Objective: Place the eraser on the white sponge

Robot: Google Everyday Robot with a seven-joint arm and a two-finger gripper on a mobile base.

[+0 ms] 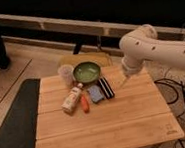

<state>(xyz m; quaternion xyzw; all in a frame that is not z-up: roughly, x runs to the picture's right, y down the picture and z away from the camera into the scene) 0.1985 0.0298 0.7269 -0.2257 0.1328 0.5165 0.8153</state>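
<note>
The eraser (106, 87) lies unplaced beside the white sponge (94, 93) near the table's (117, 123) far edge, and the gripper (123, 82), its opening impossible to tell, hangs alongside.

The small black striped rectangular eraser (106, 87) lies flat on the wood, alongside the flat pale bluish-white rectangular sponge (95, 94). My gripper (123, 81) hangs near the eraser.

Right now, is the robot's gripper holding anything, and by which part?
Nothing appears held. The small black striped rectangular eraser lies on the wooden table beside the pale flat sponge; the gripper hangs just right of it.
</note>
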